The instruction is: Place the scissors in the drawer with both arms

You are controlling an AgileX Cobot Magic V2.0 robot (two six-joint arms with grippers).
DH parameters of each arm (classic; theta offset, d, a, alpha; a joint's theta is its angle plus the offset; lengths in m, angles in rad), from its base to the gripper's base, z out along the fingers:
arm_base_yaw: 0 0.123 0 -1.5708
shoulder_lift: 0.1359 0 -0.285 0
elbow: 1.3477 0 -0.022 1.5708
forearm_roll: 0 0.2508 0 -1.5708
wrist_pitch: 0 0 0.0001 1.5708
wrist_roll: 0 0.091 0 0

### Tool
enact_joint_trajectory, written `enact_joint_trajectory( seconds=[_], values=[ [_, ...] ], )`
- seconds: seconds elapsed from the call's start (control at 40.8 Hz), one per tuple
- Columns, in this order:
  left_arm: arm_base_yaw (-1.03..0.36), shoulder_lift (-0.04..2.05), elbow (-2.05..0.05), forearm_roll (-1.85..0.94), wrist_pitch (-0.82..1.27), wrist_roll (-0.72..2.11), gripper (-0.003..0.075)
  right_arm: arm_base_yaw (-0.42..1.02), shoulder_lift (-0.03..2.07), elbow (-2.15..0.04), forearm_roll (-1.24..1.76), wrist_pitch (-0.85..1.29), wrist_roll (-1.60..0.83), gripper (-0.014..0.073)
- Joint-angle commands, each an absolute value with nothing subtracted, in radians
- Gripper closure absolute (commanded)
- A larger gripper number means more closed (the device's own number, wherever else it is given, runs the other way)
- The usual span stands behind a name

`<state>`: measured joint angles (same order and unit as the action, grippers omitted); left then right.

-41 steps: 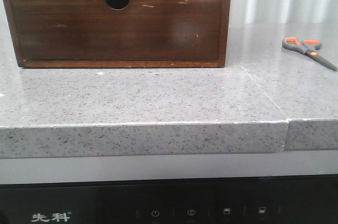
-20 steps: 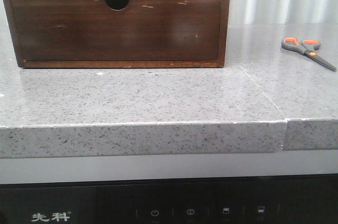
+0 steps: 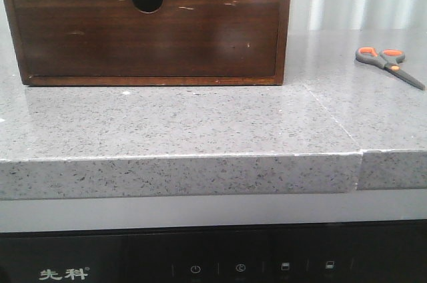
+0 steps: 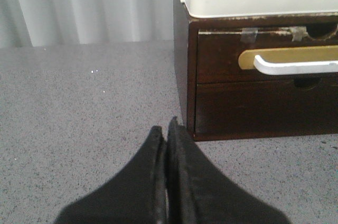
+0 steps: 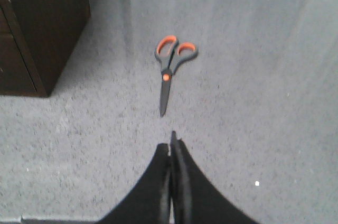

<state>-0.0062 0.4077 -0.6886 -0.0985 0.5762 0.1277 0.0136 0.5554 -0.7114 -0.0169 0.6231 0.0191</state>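
My right claw (image 5: 171,142) and left claw (image 4: 165,129) are both pressed together, holding nothing. The scissors (image 3: 389,65) lie flat on the bench (image 3: 200,123), well apart from the drawer (image 4: 266,55), which sits pushed in.

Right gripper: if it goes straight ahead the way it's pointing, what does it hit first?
Likely the scissors: their blade tip lies just ahead of the shut right gripper, though the gripper's height above the counter is unclear.

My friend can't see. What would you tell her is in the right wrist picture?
Small scissors with orange-lined handles lie closed on a grey speckled counter, blades pointing toward the robot's right claw, which is shut and apart from them. A dark wooden cabinet stands off to one side.
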Motion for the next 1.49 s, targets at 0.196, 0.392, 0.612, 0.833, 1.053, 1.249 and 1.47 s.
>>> enact_joint_trajectory(
  seconds=[0.196, 0.392, 0.612, 0.833, 1.053, 1.249, 1.47],
  values=[
    [-0.013, 0.424, -0.638, -0.115, 0.505, 0.126, 0.0740, 0.012, 0.683, -0.745, -0.035, 0.619, 0.020, 0.0660],
    [-0.013, 0.446, -0.646, -0.115, 0.579, 0.126, 0.0589, 0.012, 0.740, -0.745, -0.043, 0.655, 0.020, 0.0457],
    [-0.013, 0.513, -0.658, -0.158, 0.606, 0.126, 0.0243, 0.012, 0.741, -0.745, -0.043, 0.647, 0.020, 0.0113],
    [-0.013, 0.644, -0.659, -0.461, 0.585, 0.126, 0.0229, 0.012, 0.741, -0.745, -0.043, 0.648, 0.020, 0.0108],
    [-0.013, 0.816, -0.659, -0.869, 0.531, 0.268, 0.0229, 0.012, 0.741, -0.745, -0.043, 0.648, 0.020, 0.0108],
    [-0.013, 0.959, -0.659, -1.378, 0.577, 0.629, 0.0229, 0.012, 0.741, -0.745, -0.043, 0.648, 0.020, 0.0108],
    [-0.013, 1.094, -0.667, -1.743, 0.664, 0.888, 0.0229, 0.012, 0.741, -0.745, -0.043, 0.648, 0.020, 0.0108]
  ],
)
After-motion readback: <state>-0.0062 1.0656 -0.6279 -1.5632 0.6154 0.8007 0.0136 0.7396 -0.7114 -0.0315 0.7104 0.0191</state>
